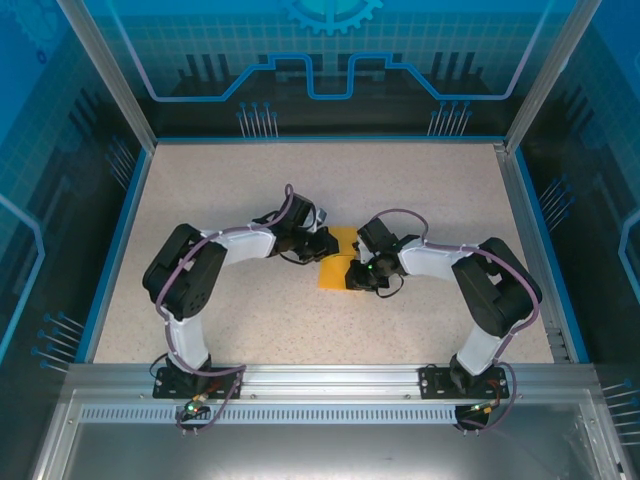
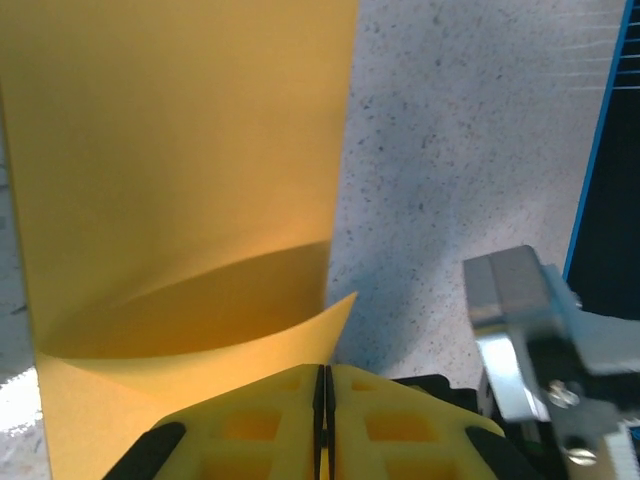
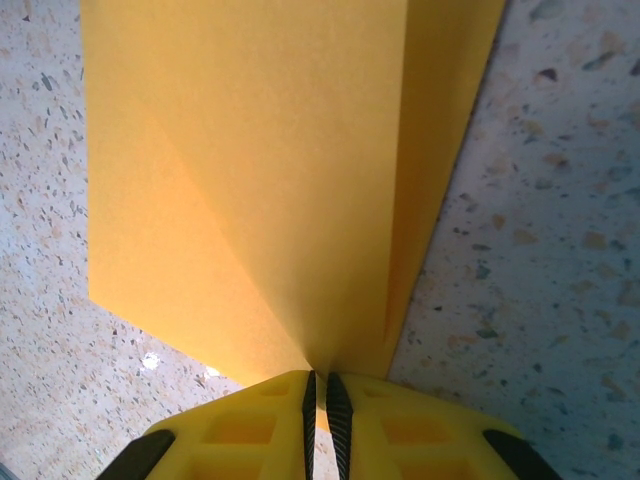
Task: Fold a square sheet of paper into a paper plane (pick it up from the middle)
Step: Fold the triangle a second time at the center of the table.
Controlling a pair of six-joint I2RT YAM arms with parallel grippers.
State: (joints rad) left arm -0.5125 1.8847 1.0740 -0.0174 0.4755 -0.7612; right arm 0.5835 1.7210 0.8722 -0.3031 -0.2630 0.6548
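The square sheet of paper [image 1: 336, 266] is orange-yellow and lies mid-table between both arms. My left gripper [image 1: 322, 245] reaches it from the left, my right gripper [image 1: 360, 274] from the right. In the left wrist view the sheet [image 2: 180, 150] curls up off the table, and its near edge runs into my shut left gripper [image 2: 323, 374]. In the right wrist view the sheet [image 3: 260, 180] is doubled along a crease. Both layers converge into my right gripper [image 3: 319, 378], which is shut on them. Part of the sheet is hidden under the grippers in the top view.
The speckled table [image 1: 230, 190] is boxed in by blue-edged transparent walls [image 1: 118, 230] on the left, right and back. An aluminium rail [image 1: 330, 375] carries both arm bases at the near edge. A silver metal part [image 2: 515, 330] stands close on the right in the left wrist view.
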